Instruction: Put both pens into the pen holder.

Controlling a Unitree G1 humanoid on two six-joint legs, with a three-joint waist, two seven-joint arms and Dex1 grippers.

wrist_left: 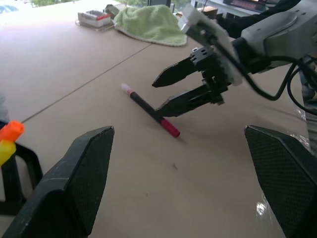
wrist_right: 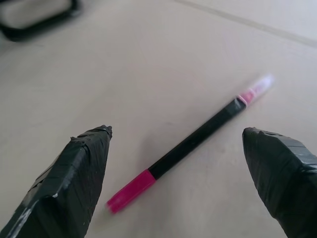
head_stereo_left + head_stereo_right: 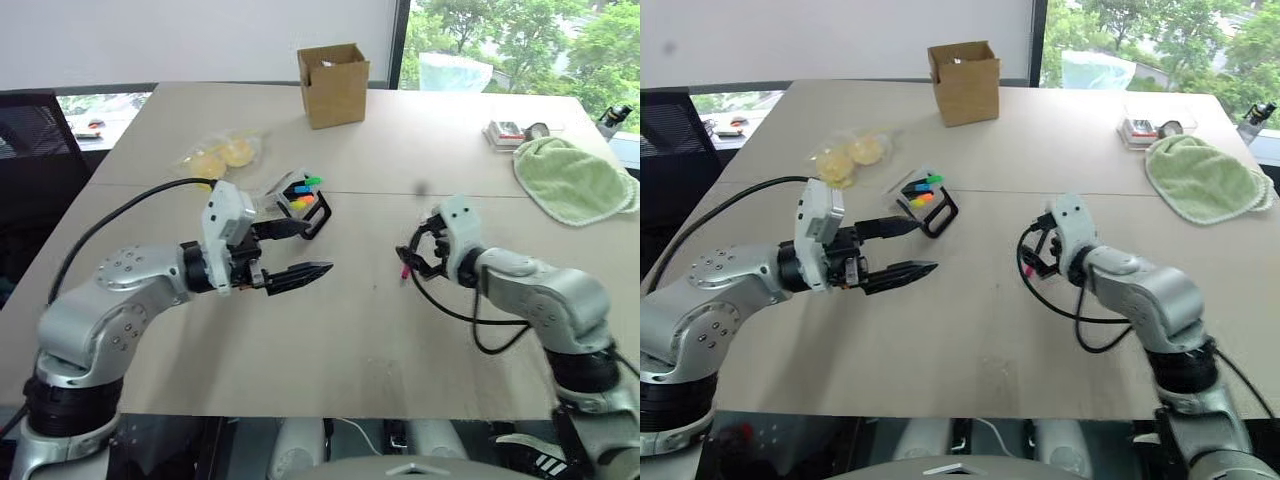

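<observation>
Right wrist view: right gripper spread wide over black pen lying flat on table (slim, prone to roll or skid aside under uneven closing). At ten o'clock, left gripper spread empty; beyond, pen holder.

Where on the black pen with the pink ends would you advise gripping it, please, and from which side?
Probably at the middle of its black barrel. The pen lies flat on the bare table, so come from above with the fingers across its length. The right tool hangs open just over it, its fingers on either side, but it should turn before closing to pinch the slim shaft evenly.
</observation>
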